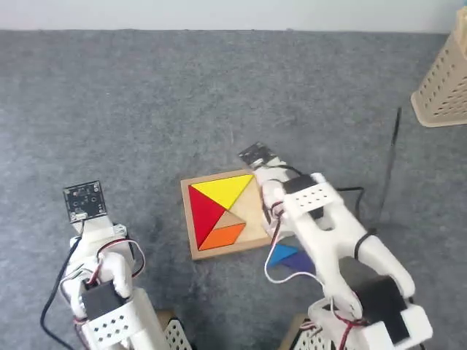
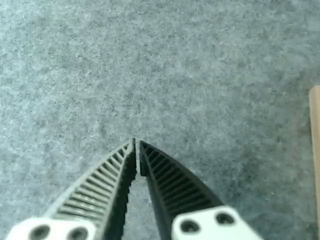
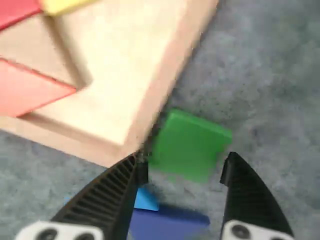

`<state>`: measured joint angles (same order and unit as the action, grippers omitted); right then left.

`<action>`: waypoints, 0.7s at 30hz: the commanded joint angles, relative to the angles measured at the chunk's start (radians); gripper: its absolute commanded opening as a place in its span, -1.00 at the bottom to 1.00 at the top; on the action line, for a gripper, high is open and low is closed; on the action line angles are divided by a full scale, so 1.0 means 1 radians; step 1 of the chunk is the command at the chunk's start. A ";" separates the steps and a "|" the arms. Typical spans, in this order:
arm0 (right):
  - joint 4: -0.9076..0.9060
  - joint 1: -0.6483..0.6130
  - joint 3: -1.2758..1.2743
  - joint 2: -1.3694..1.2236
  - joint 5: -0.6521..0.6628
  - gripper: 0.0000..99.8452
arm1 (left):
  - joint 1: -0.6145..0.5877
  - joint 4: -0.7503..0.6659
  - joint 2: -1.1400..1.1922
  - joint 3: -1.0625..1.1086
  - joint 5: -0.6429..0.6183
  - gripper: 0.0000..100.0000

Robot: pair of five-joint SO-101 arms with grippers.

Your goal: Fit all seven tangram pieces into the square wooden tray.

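The square wooden tray (image 1: 252, 211) lies mid-table and holds a yellow triangle (image 1: 222, 189), a red triangle (image 1: 204, 211), an orange parallelogram (image 1: 222, 235) and a tan piece (image 1: 232, 218). The right arm (image 1: 314, 200) hangs over the tray's right edge. My right gripper (image 3: 183, 159) is open astride a green square piece (image 3: 190, 145), which lies on the carpet against the tray's corner (image 3: 125, 75). A light blue piece (image 3: 146, 199) and a dark blue piece (image 3: 167, 222) lie by the near finger, and also beside the tray (image 1: 283, 255). My left gripper (image 2: 136, 142) is shut and empty over bare carpet.
Grey carpet covers the table. A beige perforated container (image 1: 445, 80) stands at the far right. A thin black rod (image 1: 390, 160) lies right of the tray. The left arm (image 1: 102, 284) sits at the front left, with the tray edge (image 2: 315, 150) off to its side.
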<state>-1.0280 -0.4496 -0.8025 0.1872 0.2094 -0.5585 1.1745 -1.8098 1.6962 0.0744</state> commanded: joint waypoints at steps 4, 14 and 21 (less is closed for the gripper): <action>0.010 0.091 0.046 0.010 -0.006 -0.50 | 0.003 0.006 -0.008 -0.010 -0.014 -0.97; 0.064 0.041 -0.009 0.039 -0.044 -0.50 | 0.003 0.006 -0.008 -0.010 -0.014 -0.97; 0.070 -0.048 -0.061 0.162 -0.066 -0.50 | 0.003 0.006 -0.008 -0.010 -0.014 -0.97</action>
<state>-0.9805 -0.4741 -0.8577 0.2670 0.1557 -0.5585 1.1745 -1.8098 1.6962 0.0744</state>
